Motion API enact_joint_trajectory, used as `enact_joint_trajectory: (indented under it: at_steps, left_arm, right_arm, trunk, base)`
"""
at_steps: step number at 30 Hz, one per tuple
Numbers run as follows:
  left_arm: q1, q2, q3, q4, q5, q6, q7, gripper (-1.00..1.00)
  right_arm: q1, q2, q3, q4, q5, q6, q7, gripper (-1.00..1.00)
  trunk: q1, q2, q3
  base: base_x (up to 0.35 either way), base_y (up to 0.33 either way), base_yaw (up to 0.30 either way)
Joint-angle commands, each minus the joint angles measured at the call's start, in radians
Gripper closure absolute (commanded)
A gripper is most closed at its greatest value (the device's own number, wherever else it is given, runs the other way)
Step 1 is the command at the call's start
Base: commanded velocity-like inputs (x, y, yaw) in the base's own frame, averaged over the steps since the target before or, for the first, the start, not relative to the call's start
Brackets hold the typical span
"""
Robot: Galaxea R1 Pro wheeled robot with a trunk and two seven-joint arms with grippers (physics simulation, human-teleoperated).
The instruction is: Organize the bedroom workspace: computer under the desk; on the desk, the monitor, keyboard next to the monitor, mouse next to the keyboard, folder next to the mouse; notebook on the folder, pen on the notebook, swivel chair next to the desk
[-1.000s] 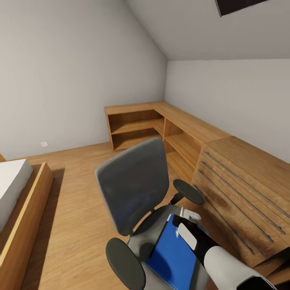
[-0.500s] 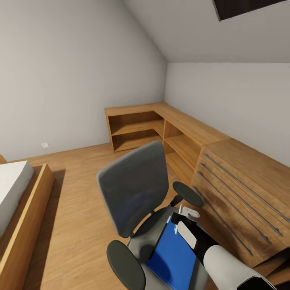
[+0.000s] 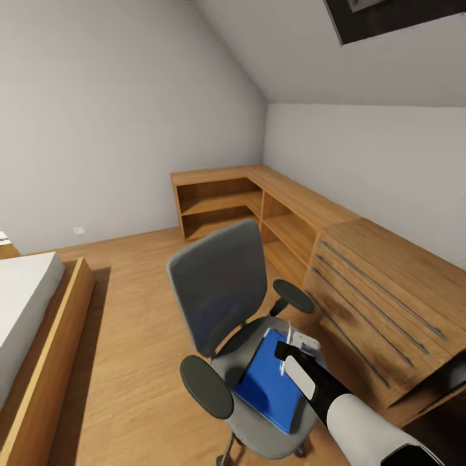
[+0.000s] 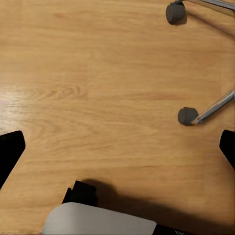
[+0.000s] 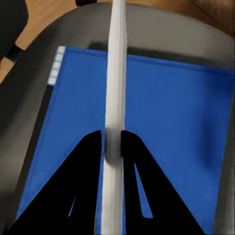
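Lying below right gripper [image 5: 112, 147], folder [image 5: 166, 122], on swivel chair [image 3: 223, 285]

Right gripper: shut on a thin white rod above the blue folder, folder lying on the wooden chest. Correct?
Not quite. The right gripper is shut on the thin white rod above the blue folder, but the folder lies on the seat of the swivel chair, not on the wooden chest. The head view shows this; the right wrist view shows grey seat around the folder.
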Motion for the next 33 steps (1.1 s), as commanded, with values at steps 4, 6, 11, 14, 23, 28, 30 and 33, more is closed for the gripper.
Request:
enact_joint_trajectory:
  at_steps: [4, 6, 11, 14, 23, 28, 30, 33]
  left_arm:
    - [0.000, 0.000, -0.005, 0.001, 0.011, -0.001, -0.006, -1.00]
    - [0.000, 0.000, -0.005, 0.001, 0.011, -0.001, -0.006, -1.00]
    - [-0.001, 0.000, -0.005, 0.001, 0.011, -0.001, -0.006, -1.00]
    - [0.000, 0.000, -0.005, 0.001, 0.011, -0.001, -0.006, -1.00]
    - [0.000, -0.001, -0.009, 0.001, 0.008, -0.003, -0.008, -1.00]
    - [0.000, -0.001, -0.009, 0.001, 0.010, -0.002, -0.008, -1.00]
    - [0.000, -0.002, -0.011, 0.001, 0.011, 0.001, -0.008, -1.00]
    - [-0.001, -0.005, -0.012, 0.001, 0.011, 0.003, -0.010, -1.00]
  right_arm:
    - [-0.001, -0.001, 0.007, -0.002, -0.006, 0.000, -0.008, 1.00]
    - [-0.001, -0.001, 0.007, -0.003, -0.006, 0.000, -0.008, 1.00]
    - [-0.001, 0.000, 0.008, -0.003, -0.005, -0.001, -0.007, 1.00]
    - [-0.001, 0.000, 0.010, -0.003, -0.004, -0.004, -0.006, 1.00]
    - [0.000, 0.001, 0.009, -0.003, -0.003, -0.006, -0.006, 1.00]
    - [0.000, 0.002, 0.009, -0.002, -0.003, -0.008, -0.006, 1.00]
    - [0.000, 0.002, 0.009, -0.001, -0.002, -0.016, -0.006, 1.00]
    - [0.000, 0.002, 0.009, -0.001, -0.001, -0.037, -0.008, 1.00]
  trunk:
    - [-0.016, 0.028, 0.012]
    - [-0.024, 0.042, 0.018]
    - [-0.043, 0.077, 0.034]
    - [-0.054, 0.098, 0.045]
    - [-0.077, 0.140, 0.077]
    - [-0.077, 0.140, 0.084]
    - [-0.077, 0.140, 0.087]
    - [-0.077, 0.140, 0.092]
  base:
    - [-0.244, 0.000, 0.000]
    - [-0.098, 0.000, 0.000]
    - [-0.030, 0.000, 0.000]
    - [-0.007, 0.000, 0.000]
    - [-0.001, 0.000, 0.000]
    - [0.000, 0.000, 0.000]
    - [0.000, 0.000, 0.000]
    - [0.000, 0.000, 0.000]
